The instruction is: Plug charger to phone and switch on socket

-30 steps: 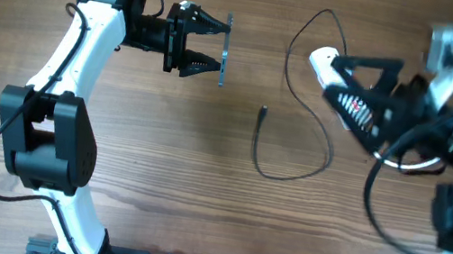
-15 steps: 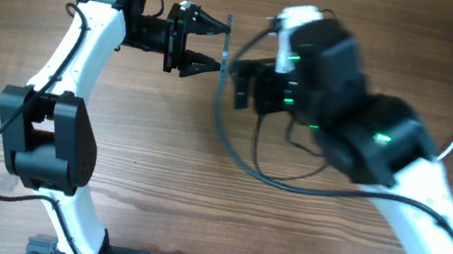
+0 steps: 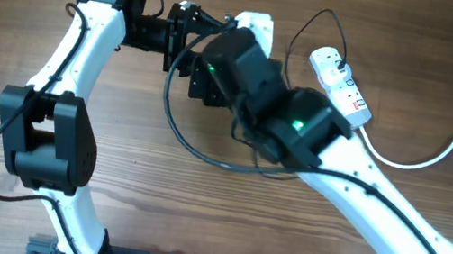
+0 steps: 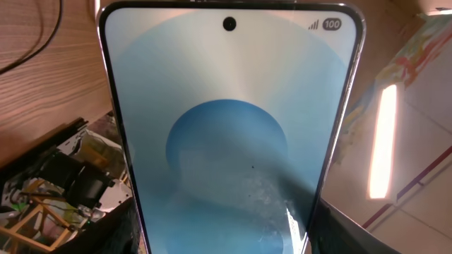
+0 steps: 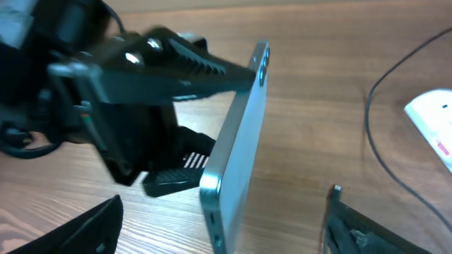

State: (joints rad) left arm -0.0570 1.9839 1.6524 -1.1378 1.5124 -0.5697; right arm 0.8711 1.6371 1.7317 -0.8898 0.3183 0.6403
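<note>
Turquoise phone (image 4: 229,141) clamped in left claw (image 5: 226,116); right claw (image 5: 222,215), spread wide and empty, crowds close, may knock it loose.

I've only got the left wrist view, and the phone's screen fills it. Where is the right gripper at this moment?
Observer: Overhead, the right gripper is right beside the phone, which the left gripper holds upright on edge.
Operator: Is it carrying the charger?
Observer: No. On the right wrist view its fingers are wide apart and hold no cable.
Operator: Where's the charger, then?
Observer: A loop of the charger lies on the table by the socket; the right arm covers the rest, so I can't see its tip.
</note>
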